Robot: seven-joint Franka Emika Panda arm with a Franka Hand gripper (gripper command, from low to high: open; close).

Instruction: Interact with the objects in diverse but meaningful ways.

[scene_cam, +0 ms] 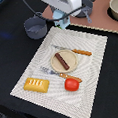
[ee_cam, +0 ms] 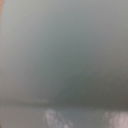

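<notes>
My gripper (scene_cam: 67,15) hangs at the back edge of the striped mat, its white body covering most of what lies under it. A pale-blue carton (scene_cam: 62,21) peeks out just below it. The wrist view is filled by a blurred pale blue-grey surface (ee_cam: 64,55), very close to the lens, and no fingers show there. A grey pot (scene_cam: 35,26) stands to the exterior view's left of the gripper. The brown sausage stick (scene_cam: 61,61) lies on the round tan plate (scene_cam: 70,55). The yellow bread loaf (scene_cam: 36,85) and red tomato (scene_cam: 71,84) sit near the mat's front.
An orange-handled knife (scene_cam: 78,52) lies behind the plate and an orange-handled fork (scene_cam: 58,73) in front of it. A pale bowl (scene_cam: 115,9) stands on the tan surface at the back right. The mat (scene_cam: 93,73) lies on a black table.
</notes>
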